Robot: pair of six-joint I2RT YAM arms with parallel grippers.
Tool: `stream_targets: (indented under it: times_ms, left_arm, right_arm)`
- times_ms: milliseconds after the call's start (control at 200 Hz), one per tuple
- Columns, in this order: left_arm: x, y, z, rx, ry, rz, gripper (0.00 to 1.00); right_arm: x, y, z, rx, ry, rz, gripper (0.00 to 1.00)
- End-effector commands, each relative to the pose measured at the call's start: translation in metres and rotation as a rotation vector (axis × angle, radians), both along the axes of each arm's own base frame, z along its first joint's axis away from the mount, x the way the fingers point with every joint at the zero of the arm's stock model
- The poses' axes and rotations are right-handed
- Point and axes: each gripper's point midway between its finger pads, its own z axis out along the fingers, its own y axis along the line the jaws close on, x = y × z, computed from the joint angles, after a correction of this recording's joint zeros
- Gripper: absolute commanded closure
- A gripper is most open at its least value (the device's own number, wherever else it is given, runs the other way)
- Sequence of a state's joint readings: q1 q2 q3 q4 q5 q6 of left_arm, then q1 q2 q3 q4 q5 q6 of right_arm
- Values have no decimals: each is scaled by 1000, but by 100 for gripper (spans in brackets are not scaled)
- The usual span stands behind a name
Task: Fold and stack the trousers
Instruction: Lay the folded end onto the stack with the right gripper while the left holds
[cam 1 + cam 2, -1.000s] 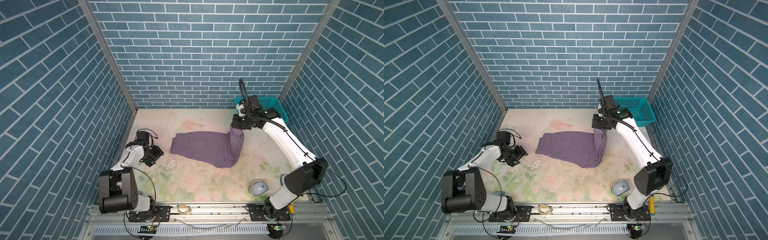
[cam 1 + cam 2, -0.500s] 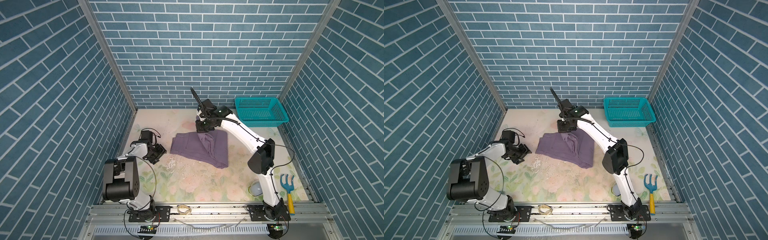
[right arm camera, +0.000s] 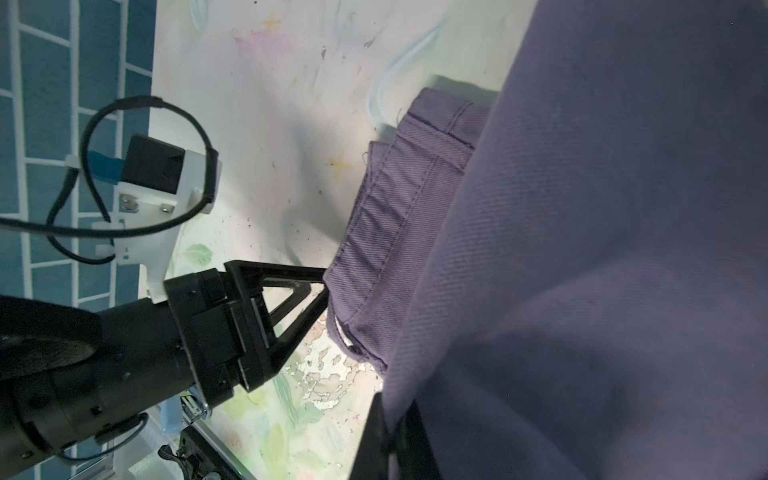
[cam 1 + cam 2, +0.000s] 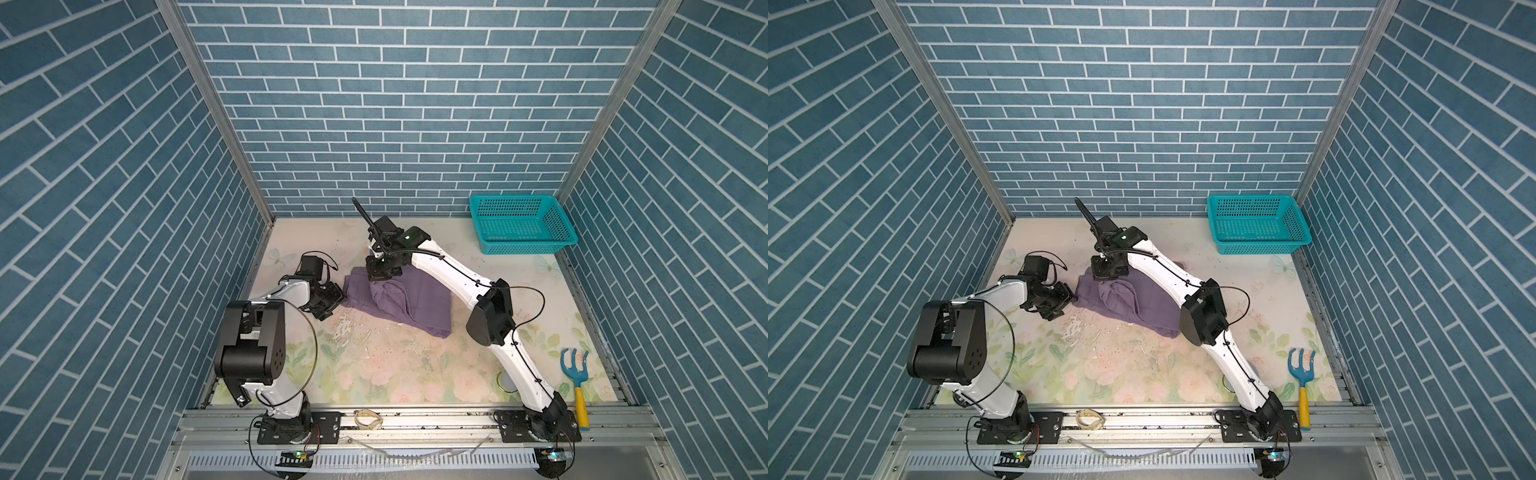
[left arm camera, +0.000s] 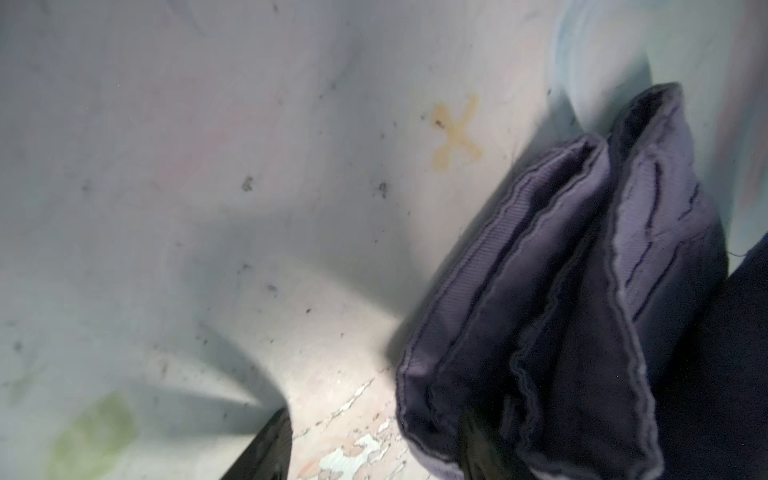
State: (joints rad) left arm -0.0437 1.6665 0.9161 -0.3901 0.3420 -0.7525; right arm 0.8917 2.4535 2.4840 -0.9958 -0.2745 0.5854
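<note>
The trousers (image 4: 415, 303) lie on the flowered table (image 4: 395, 374), a little left of its middle and toward the far side, well apart from the teal basket (image 4: 523, 247) in the far right corner. In both top views they are folded into a compact purple shape, with a loose bunch of cloth raised on top near the left end (image 4: 1121, 297).

The right gripper (image 4: 380, 279) reaches across the middle and stands over the far left part of the trousers. In the right wrist view its fingers (image 3: 374, 436) are pressed together, and the purple cloth (image 3: 602, 249) runs down between them, so it pinches a fold of the trousers.

The left gripper (image 4: 334, 299) is at the left edge of the trousers, low over the table. The right wrist view shows its tips (image 3: 324, 284) touching the ribbed waistband. In the left wrist view its fingers (image 5: 270, 449) stand apart, and the waistband corner (image 5: 561, 291) lies by the other finger; the jaws are not closed on it.

A blue and yellow hand rake (image 4: 575, 374) lies near the right front corner.
</note>
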Motion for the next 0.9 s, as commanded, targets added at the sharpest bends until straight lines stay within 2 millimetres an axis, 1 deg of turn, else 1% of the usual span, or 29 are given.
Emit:
stream_targets:
  times_ms: [0, 90, 120, 170, 210, 280, 320, 355, 390, 410, 445, 475, 490, 495, 510, 535, 545, 555, 585, 590, 615, 650, 715, 795, 850, 865, 895]
  left_arm:
    - [-15, -3, -18, 9, 78, -8, 36]
    - [-18, 0, -16, 24, 86, -10, 35]
    - [-20, 1, -15, 30, 90, -10, 35]
    - [-23, 4, -11, 54, 95, -12, 35]
    - [-25, 9, -8, 76, 102, -9, 35]
    - [-27, 16, 1, 113, 99, -4, 35]
    - [-28, 19, 8, 128, 92, 2, 35]
    - [-28, 21, 16, 137, 82, 7, 35]
    - [-28, 24, 25, 150, 70, 14, 35]
    - [-27, 24, 30, 155, 60, 15, 35]
    - [-25, 25, 43, 163, 32, 19, 34]
    - [-24, 25, 56, 177, 1, 18, 34]
    - [-23, 25, 62, 186, -13, 15, 33]
    - [-22, 25, 64, 189, -18, 14, 33]
    - [-22, 25, 70, 199, -31, 10, 33]
    - [-19, 23, 82, 215, -61, 3, 32]
    - [-18, 22, 86, 220, -72, -3, 32]
    - [-17, 21, 91, 225, -85, -8, 32]
    - [-13, 15, 101, 232, -116, -26, 31]
    - [-12, 14, 103, 232, -121, -29, 31]
    - [-8, 9, 111, 230, -147, -44, 30]
    - [-4, 0, 118, 224, -171, -69, 29]
    - [5, -17, 121, 209, -192, -112, 25]
    - [16, -37, 116, 188, -197, -163, 25]
    - [23, -51, 107, 177, -193, -202, 26]
    - [25, -53, 105, 179, -191, -210, 26]
    - [28, -58, 100, 188, -184, -225, 26]
  right_arm:
    - [-16, 39, 12, 140, 36, 54, 85]
    - [-26, 57, 10, 214, 82, 96, 69]
    - [-27, 59, 10, 228, 91, 104, 65]
    - [-28, 60, 15, 242, 90, 114, 60]
    - [-28, 60, 22, 254, 75, 128, 59]
    - [-27, 58, 43, 280, 20, 159, 58]
    - [-26, 53, 57, 288, -11, 170, 58]
    - [-23, 47, 68, 290, -39, 177, 61]
    - [-22, 37, 77, 283, -61, 180, 65]
    - [-20, 31, 80, 273, -72, 179, 68]
    - [-18, 18, 89, 266, -95, 173, 74]
    - [-16, 5, 87, 247, -99, 161, 77]
    - [-15, -2, 90, 245, -106, 155, 79]
    - [-15, -4, 88, 240, -104, 152, 79]
    - [-14, -12, 100, 254, -125, 143, 81]
    - [-12, -26, 98, 247, -125, 124, 84]
    - [-11, -30, 93, 242, -120, 115, 85]
    - [-11, -36, 96, 247, -125, 107, 85]
    - [-9, -51, 95, 253, -123, 75, 85]
    - [-8, -53, 98, 260, -129, 71, 85]
    - [-7, -66, 90, 255, -114, 43, 85]
    - [-3, -85, 85, 258, -106, -1, 85]
    - [-2, -116, 74, 252, -88, -68, 82]
    - [-6, -150, 50, 205, -49, -128, 81]
    - [-13, -166, 40, 198, -25, -155, 81]
    - [-15, -170, 34, 193, -14, -162, 81]
    - [-19, -176, 31, 197, -6, -174, 81]
